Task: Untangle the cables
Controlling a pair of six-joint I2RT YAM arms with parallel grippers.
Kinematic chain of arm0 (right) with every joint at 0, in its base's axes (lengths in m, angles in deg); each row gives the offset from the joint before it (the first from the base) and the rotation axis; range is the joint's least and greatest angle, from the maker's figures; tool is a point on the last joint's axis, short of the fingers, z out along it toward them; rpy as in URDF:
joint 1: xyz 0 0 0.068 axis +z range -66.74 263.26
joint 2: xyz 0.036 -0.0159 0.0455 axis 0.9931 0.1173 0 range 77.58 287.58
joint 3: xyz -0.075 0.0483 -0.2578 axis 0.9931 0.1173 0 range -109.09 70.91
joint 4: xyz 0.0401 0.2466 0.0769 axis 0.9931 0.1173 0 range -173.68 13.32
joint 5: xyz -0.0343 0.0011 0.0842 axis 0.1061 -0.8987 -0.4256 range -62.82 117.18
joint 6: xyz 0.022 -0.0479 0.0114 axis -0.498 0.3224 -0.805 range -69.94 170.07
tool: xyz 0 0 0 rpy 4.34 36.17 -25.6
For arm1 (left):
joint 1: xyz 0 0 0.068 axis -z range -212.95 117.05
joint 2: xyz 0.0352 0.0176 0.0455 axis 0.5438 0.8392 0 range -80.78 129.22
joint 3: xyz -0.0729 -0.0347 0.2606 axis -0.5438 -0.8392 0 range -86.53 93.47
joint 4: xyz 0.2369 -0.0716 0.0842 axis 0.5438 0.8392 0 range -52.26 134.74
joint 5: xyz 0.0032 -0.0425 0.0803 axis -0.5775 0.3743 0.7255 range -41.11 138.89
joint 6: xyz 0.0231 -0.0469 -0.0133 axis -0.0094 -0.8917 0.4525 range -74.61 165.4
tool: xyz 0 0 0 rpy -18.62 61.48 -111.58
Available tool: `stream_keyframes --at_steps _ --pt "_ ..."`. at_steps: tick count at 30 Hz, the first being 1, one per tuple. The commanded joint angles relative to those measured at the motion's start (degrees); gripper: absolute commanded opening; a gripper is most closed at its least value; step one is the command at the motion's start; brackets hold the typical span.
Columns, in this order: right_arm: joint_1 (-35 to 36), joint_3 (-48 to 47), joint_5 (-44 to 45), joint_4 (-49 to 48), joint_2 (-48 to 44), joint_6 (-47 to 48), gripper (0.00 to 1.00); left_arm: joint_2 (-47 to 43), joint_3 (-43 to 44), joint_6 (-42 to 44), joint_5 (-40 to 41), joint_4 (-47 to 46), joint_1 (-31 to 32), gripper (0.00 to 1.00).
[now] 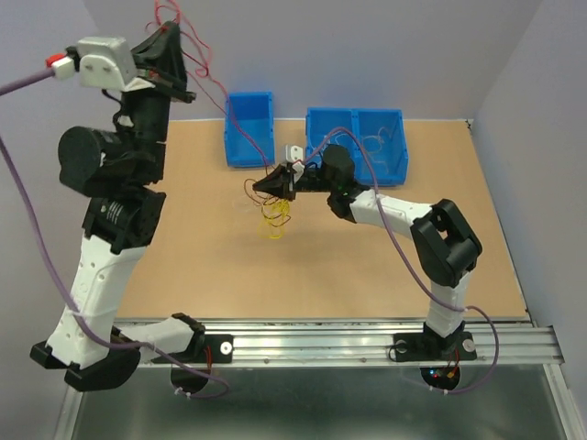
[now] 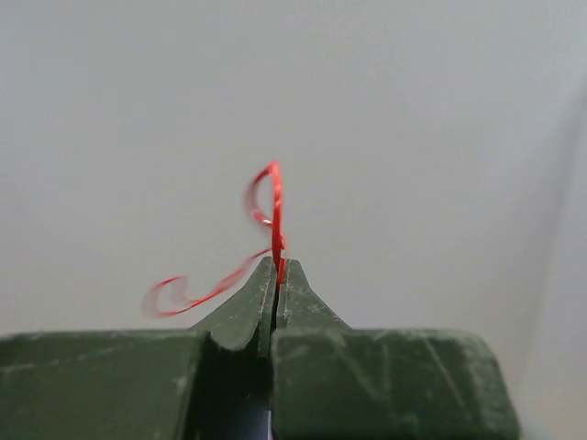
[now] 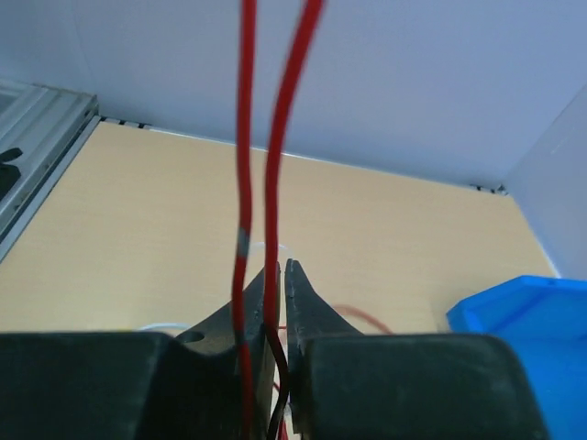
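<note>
The cables [image 1: 273, 216] hang as a small clump of yellow and red loops just above the table's middle. My right gripper [image 1: 275, 183] is at the clump's top. In the right wrist view its jaws [image 3: 284, 268] are shut on a red cable [image 3: 279, 137], and a second red strand [image 3: 244, 137] runs up beside its left finger. Those red strands [image 1: 207, 71] rise to my left gripper [image 1: 168, 27], held high at the back left. Its jaws [image 2: 278, 262] are shut on the red cable's end [image 2: 272, 197], which curls above the fingertips.
A small blue bin [image 1: 249, 128] and a wider two-part blue bin [image 1: 356, 137] stand at the back of the wooden table [image 1: 183, 247]. A corner of one blue bin [image 3: 523, 312] shows at the right of the right wrist view. Walls enclose the back and sides.
</note>
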Motion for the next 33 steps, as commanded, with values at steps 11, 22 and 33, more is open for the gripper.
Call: stream_keyframes --at_steps 11,22,33 --pt "-0.73 10.59 14.10 26.64 -20.97 11.64 0.11 -20.70 -43.02 2.41 -10.88 -15.19 -0.23 0.06" --pt "-0.73 17.72 11.13 26.56 -30.29 15.33 0.62 -16.84 -58.41 -0.32 -21.72 -19.05 -0.05 0.06" --pt "-0.73 16.75 9.71 26.38 -29.95 14.72 0.00 -13.94 -61.59 1.17 -25.32 -20.20 0.21 0.24"
